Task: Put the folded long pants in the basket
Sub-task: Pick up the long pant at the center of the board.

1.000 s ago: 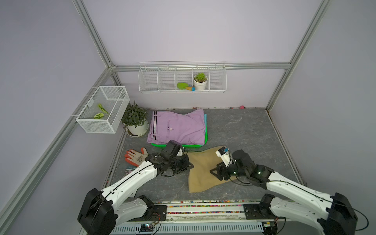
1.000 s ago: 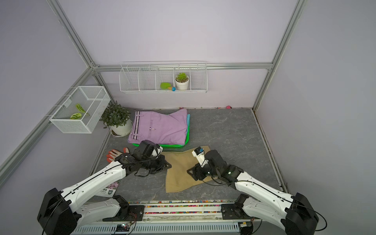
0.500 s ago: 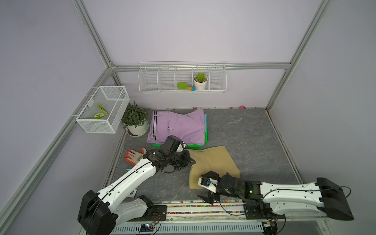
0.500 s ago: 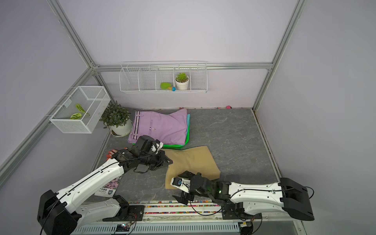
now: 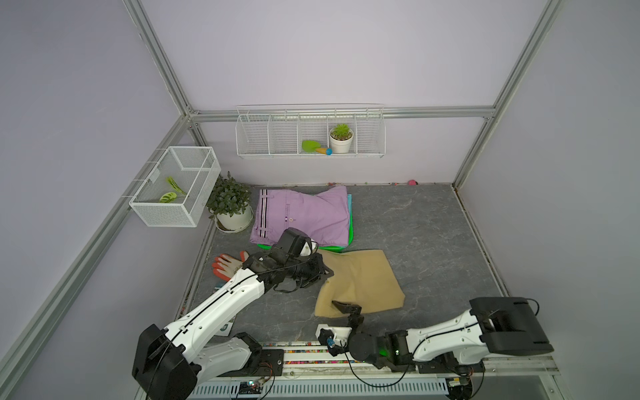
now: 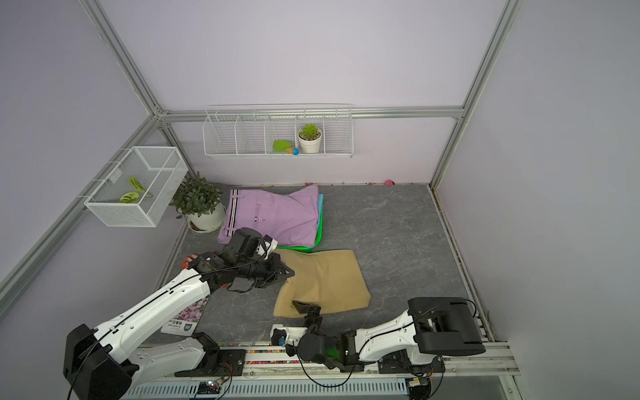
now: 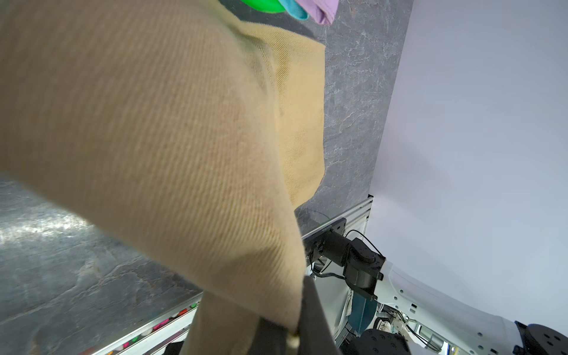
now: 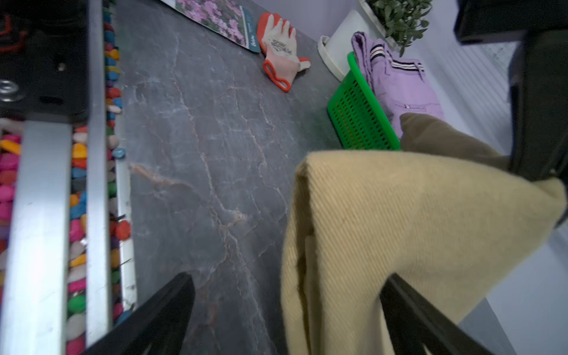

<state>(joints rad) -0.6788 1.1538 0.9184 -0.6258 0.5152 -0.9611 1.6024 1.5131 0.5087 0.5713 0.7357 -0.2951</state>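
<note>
- Basket [image 5: 350, 238]: it sits at the back of the floor [image 5: 433, 242]. Lilac pants [image 5: 304, 214] lie on top, with a teal edge [image 5: 349, 202] showing beneath. The stack already rises above the rim, so another pair laid on carelessly could slide off the side. It has not moved in the last second.
- Tan pants [image 5: 363, 280]: they lie on the floor just in front of the basket, not in it. The corner nearest the basket is raised. Lifted by that one corner alone, they would likely unfold and trail. A second ago they lay narrower with the right part turned up. Now they are spread wider, sloping down from the raised corner.
- Left gripper [image 5: 323, 272]: it is clamped on the raised tan corner, close to the basket wall. The pinch takes only a thin bit of cloth, which could slip out under the weight. It has kept this hold through the last second and has barely shifted.
- Right gripper [image 8: 287, 279]: its jaws stand wide apart astride the near tan corner and hold nothing. If it closes too shallow it may catch only the top layer, and too low it may scrape the floor. A second ago it was over the pants' right part. It has since swung back toward the rail [image 5: 311, 353].
</note>
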